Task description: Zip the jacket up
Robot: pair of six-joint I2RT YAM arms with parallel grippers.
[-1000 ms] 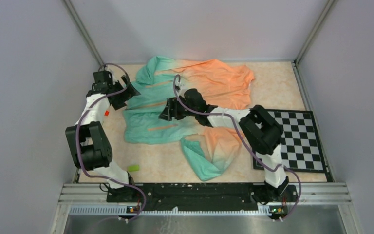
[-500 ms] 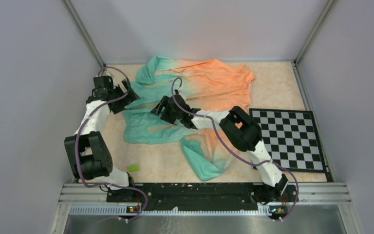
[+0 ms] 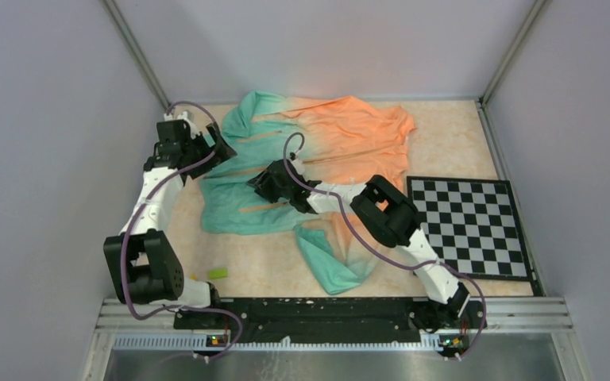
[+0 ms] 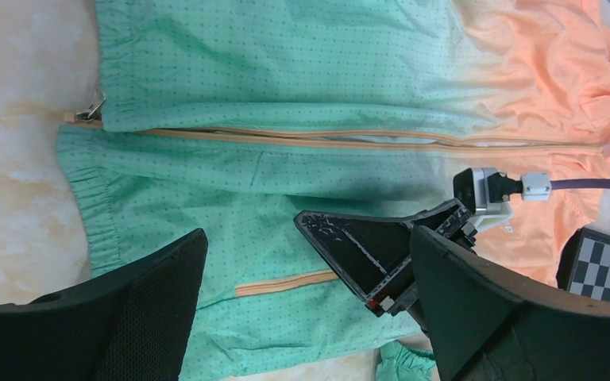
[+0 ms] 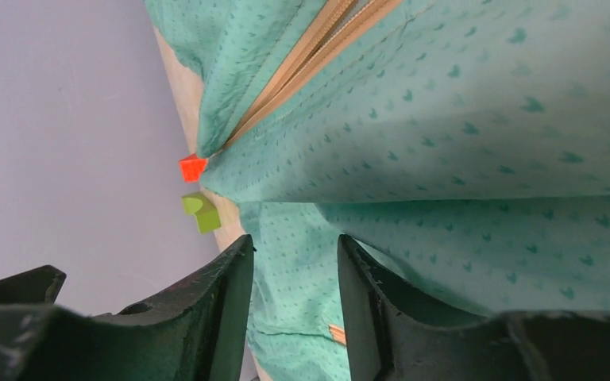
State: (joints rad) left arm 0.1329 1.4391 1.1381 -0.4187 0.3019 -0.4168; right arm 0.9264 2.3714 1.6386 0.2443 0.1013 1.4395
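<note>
Beige marbled tabletop (image 3: 270, 266), boxed in by grey walls, carries the jacket (image 3: 341, 135). You will find it spread over the middle and far part of the surface, teal-green toward your left arm and orange toward the far right, with one sleeve (image 3: 341, 250) trailing toward the near edge. Your left gripper (image 3: 219, 148) sits at the jacket's teal left edge. In its wrist view the fingers (image 4: 147, 305) stand wide apart with nothing between them, looking down on the front. From there you can see the zipper (image 4: 302, 140) running across the fabric as two orange tapes lying side by side, with its metal pull (image 4: 89, 111) at the gathered hem end. Your right gripper (image 5: 294, 246) reaches across from the right and is low over the teal panel, between the zipper and an orange pocket slit (image 4: 286, 282). Its fingers are parted by only a narrow gap, and you can see no fabric pinched there. Whether the tips touch the cloth cannot be told. Past the hem, the right wrist view shows a small red block (image 5: 193, 167) and a green block (image 5: 201, 211) on the table. A checkerboard (image 3: 476, 226) lies on the right side.
</note>
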